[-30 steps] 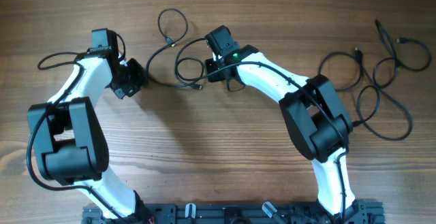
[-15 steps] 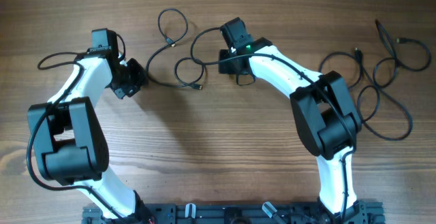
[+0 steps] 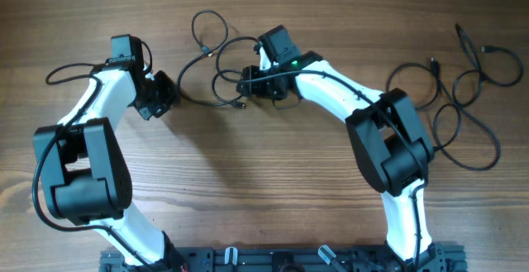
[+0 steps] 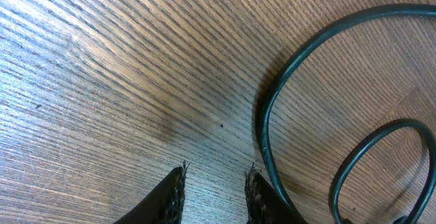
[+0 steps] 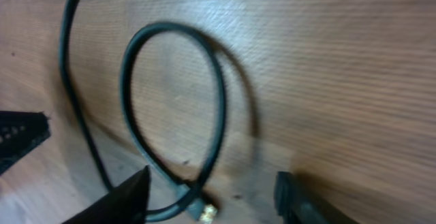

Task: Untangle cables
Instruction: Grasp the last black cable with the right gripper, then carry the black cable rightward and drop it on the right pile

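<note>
Right pincer (image 5: 214,200): fingers are held wide apart with nothing clamped; a small loop (image 5: 219,94) of cable is straddled, close to the bench (image 3: 248,181).
Left pincer (image 4: 214,191): fingers are a little apart with nothing between them; a cord (image 4: 262,135) is seen just beside one finger, and contact cannot be told.
Tangled cables (image 3: 216,80): thin black cords, looped over one another, are laid on the far middle of the bench, between the two pincers.
Loop end: a narrow teardrop is formed by one cord, and a gold-tipped plug (image 5: 204,212) is found at its end, between the right fingers.
Spare cables (image 3: 463,98): more loose loops are laid well apart, towards the right edge.
Step in hand: by judgement, the plug end is being lined up for a grasp by the right pincer.
Doing it well: the cord should be clamped just behind the plug, so that only one strand is caught. It should then be lifted slightly and drawn back through its own loop. A neighbouring cord could be pinned by the left pincer, so the bunch is not dragged along.
</note>
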### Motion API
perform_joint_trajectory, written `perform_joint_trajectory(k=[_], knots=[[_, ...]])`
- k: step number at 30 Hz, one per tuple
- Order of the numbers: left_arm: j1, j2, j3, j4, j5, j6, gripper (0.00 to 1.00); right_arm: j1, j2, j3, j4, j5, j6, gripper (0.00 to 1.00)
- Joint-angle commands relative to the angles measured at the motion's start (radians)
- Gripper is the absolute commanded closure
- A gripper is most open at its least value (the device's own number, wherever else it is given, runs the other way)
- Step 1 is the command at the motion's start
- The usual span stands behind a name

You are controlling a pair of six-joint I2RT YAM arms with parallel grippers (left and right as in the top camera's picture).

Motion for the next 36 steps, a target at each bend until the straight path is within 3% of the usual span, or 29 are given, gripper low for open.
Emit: perform_joint_trajectory(k=[1,11,14,18,20,29,32,36], knots=[[-0.005,-0.018,0.007,0.003,-0.016,-0.006,0.68,0.038,0.025,-0.012,0.003,0.012,0.068,0.48],[-0.005,-0.018,0.007,0.003,-0.016,-0.006,0.69,0.062,0.025,-0.012,0.003,0.064,0.068,0.56],[-0.005,-0.018,0.007,0.003,-0.016,-0.006,0.68,0.063,0.025,-0.012,0.003,0.087,0.068,0.73],[-0.005,-0.018,0.007,0.003,-0.016,-0.006,0.69,0.062,0.025,-0.012,0.001,0.105,0.067,0.82],[-0.005,-0.018,0.007,0.003,-0.016,-0.006,0.68,0.062,0.025,-0.012,-0.002,0.108,0.066,0.96],[-0.005,-0.018,0.007,0.010,-0.016,-0.014,0.68,0.047,-0.016,-0.007,-0.126,0.265,0.020,0.96],[-0.005,-0.018,0.007,0.011,-0.016,-0.035,0.56,0.050,-0.120,-0.007,-0.212,0.413,-0.014,0.96],[-0.005,-0.018,0.007,0.011,-0.015,-0.037,0.25,0.061,-0.214,-0.007,-0.275,0.528,-0.014,0.96]])
